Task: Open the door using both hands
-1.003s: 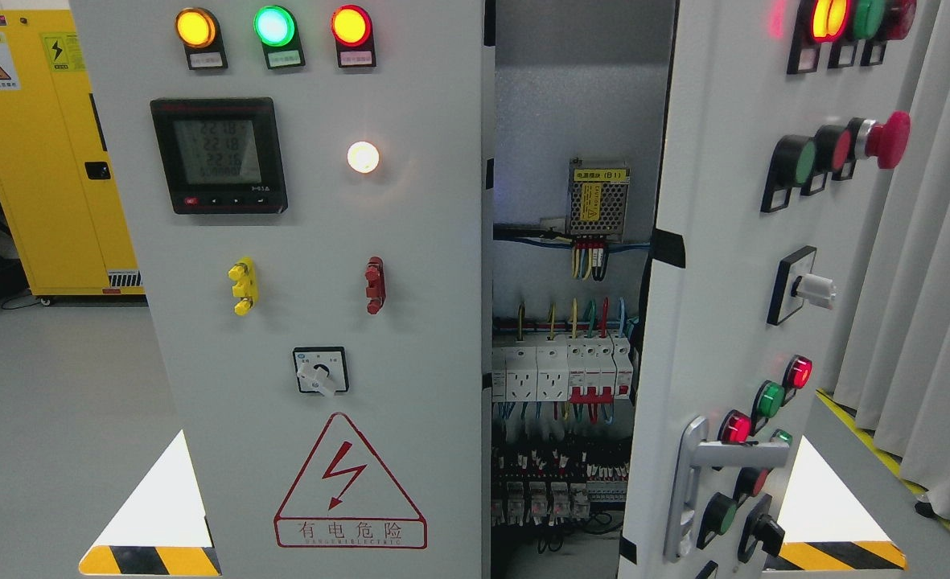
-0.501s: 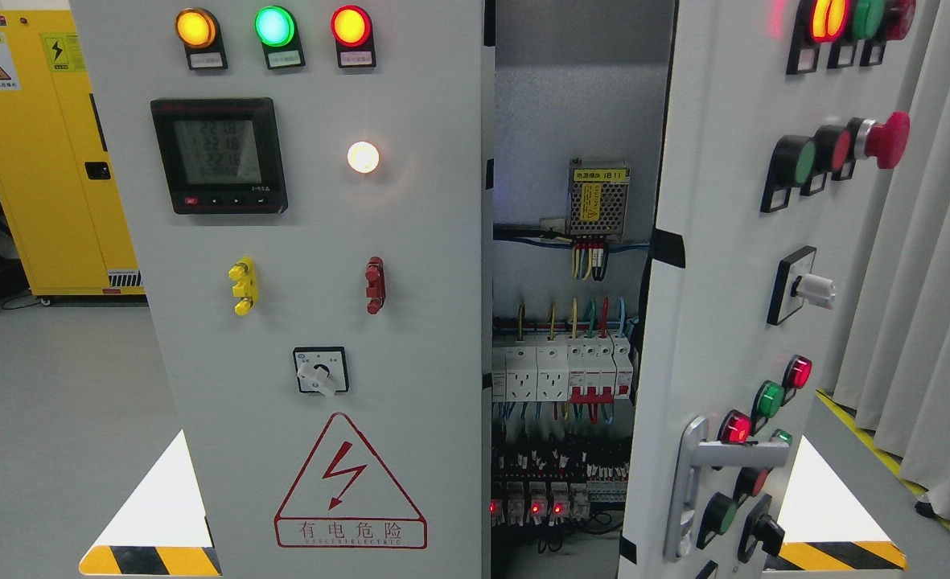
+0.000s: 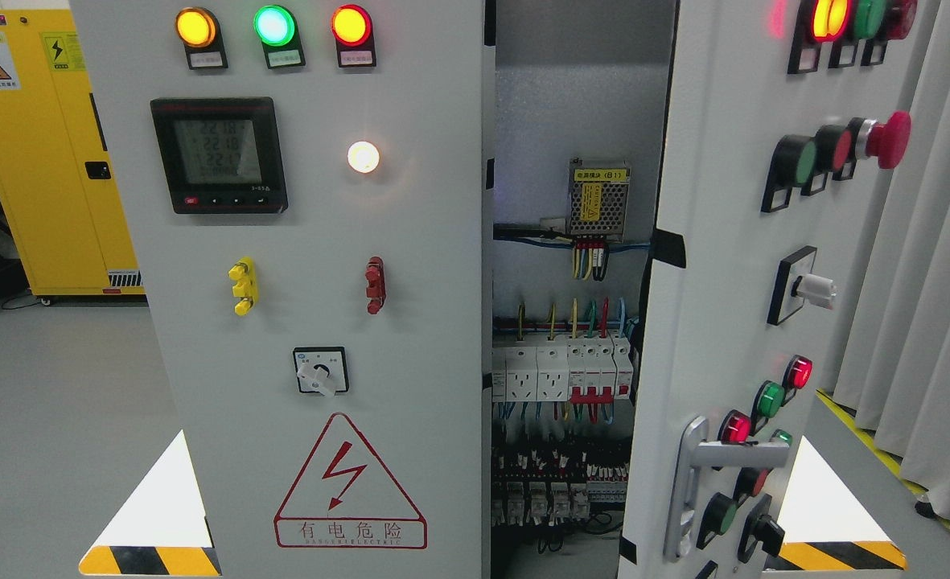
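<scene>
A grey electrical cabinet fills most of the frame, and neither robot hand appears anywhere in view, so their state cannot be told. The left door (image 3: pixel 314 322) faces the camera squarely in the left and centre of the frame. Along its top sit three lit lamps, amber (image 3: pixel 195 26), green (image 3: pixel 273 25) and red (image 3: pixel 351 25); below them are a dark meter (image 3: pixel 218 155) with a pale display and a glowing white lamp (image 3: pixel 363 157). Lower down are a yellow terminal (image 3: pixel 242 285), a red terminal (image 3: pixel 375 285), a small rotary switch (image 3: pixel 320 371) and a red triangular warning sign (image 3: pixel 350 486) with a lightning bolt. The right door (image 3: pixel 724 265) stands swung open at the right of the frame, seen at a steep angle, carrying coloured buttons, a red mushroom button (image 3: pixel 889 139) and a silver handle (image 3: pixel 696 482) near its lower edge. Between the doors, the gap shows the interior: a metal power supply (image 3: pixel 599 197), coloured wires and a row of white breakers (image 3: pixel 559 374). A yellow cabinet (image 3: pixel 48 161) stands at the upper left on a plain grey floor (image 3: pixel 56 434). Grey curtains (image 3: pixel 941 281) hang at the far right, beside black-and-yellow floor tape.
</scene>
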Tool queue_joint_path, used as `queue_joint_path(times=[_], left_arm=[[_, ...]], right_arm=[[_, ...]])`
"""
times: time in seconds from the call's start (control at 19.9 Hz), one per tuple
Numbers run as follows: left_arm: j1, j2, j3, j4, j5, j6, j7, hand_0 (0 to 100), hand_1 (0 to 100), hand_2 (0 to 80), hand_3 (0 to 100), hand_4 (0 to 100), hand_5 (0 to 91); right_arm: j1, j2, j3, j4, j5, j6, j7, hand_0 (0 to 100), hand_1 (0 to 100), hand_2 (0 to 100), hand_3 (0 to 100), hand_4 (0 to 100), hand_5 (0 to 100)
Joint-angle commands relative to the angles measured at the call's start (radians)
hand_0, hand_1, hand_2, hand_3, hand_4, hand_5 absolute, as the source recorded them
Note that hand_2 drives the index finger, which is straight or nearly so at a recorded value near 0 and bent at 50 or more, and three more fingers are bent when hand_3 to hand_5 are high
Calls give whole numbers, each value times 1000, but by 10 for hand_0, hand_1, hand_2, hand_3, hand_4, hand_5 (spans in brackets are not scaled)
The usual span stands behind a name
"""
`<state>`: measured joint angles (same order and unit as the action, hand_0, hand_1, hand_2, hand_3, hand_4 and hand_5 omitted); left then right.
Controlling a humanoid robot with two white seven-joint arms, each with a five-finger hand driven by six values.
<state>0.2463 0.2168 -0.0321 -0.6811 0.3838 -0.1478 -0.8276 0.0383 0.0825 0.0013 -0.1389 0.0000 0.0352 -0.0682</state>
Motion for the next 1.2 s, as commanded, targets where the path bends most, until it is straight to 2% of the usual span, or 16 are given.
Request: queue_joint_path(times=[0.0,0.25,0.45,0.6,0.7,0.8,1.0,1.15], left_arm=[[39,144,12,-504,18,-33,-22,120,556,0,0,0,0],[48,188,-34,-760,52,-33,-22,120,556,0,0,0,0],[45,275,-104,-935,131,-33,-21,120,556,0,0,0,0],[16,305,-111,-1021,139,-29,-19,120,556,0,0,0,0],[-28,352,-153,-1083,145,-27,-19,120,556,0,0,0,0],[-80,391,-180,-1127,184,-23,-18,120,556,0,0,0,0],[-177,398,-204,-1164,222,22,-18,120,556,0,0,0,0],[-299,455,-230,-1193,317,66,-18,120,556,0,0,0,0]], right_arm=[[0,0,-26,1,-23,0,-1,0,500,40,0,0,0],[0,0,-26,1,-22,0,-1,0,500,40,0,0,0],[0,0,-27,1,-22,0,-1,0,500,40,0,0,0],[0,0,-26,1,-22,0,-1,0,500,40,0,0,0],[0,0,-27,1,-22,0,-1,0,500,40,0,0,0],[0,0,-27,2,-22,0,-1,0,500,40,0,0,0],[0,0,-27,2,-22,0,-1,0,500,40,0,0,0],[0,0,-27,2,-22,0,-1,0,500,40,0,0,0]])
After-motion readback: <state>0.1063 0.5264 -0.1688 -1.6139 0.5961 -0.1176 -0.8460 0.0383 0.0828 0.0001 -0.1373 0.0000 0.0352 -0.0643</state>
